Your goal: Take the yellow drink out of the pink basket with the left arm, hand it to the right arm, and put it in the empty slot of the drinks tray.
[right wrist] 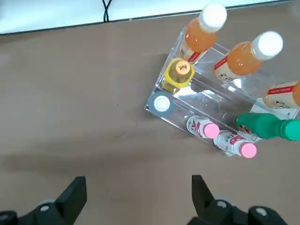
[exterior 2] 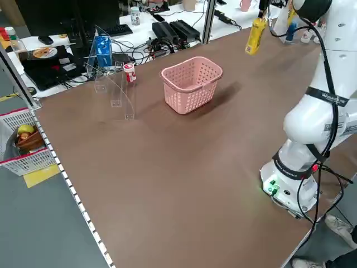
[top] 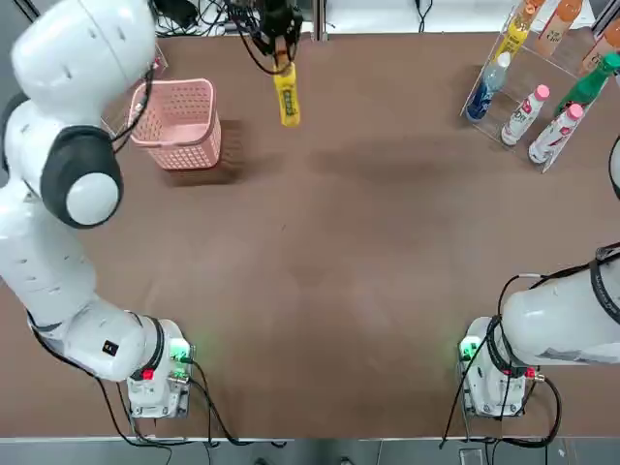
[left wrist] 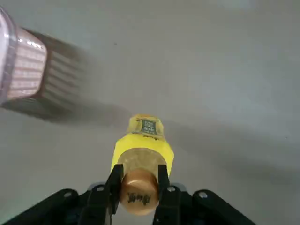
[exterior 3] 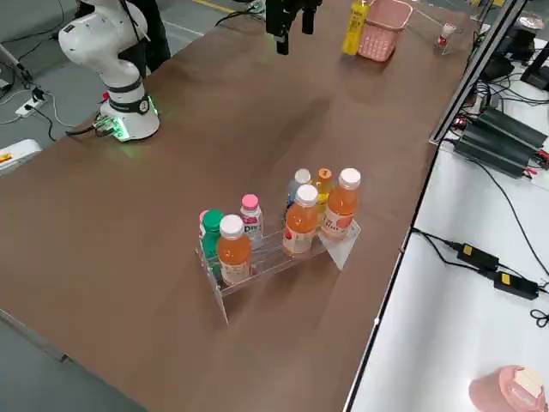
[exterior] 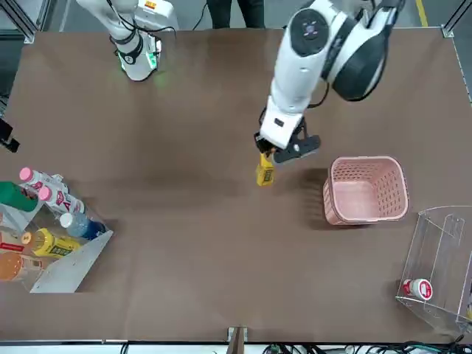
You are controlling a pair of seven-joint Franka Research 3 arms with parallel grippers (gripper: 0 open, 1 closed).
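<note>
Left gripper is hovering over the table, its fingers closing in on the cap end of the yellow drink and pinching it from both sides. Farthest to that hand's left, a clear rack is holding a small bottle with a red-and-white top. Between rack and hand, the pink basket is sitting upright on the table, near the hand. Directly below the hand, the yellow drink is hanging well apart from the basket. Well off to the hand's right, the drinks tray is carrying orange, green, blue, yellow and pink-capped bottles. Beside the tray, toward the robot, the right gripper is hanging above the table with its fingers standing wide apart, gripping nothing.
</note>
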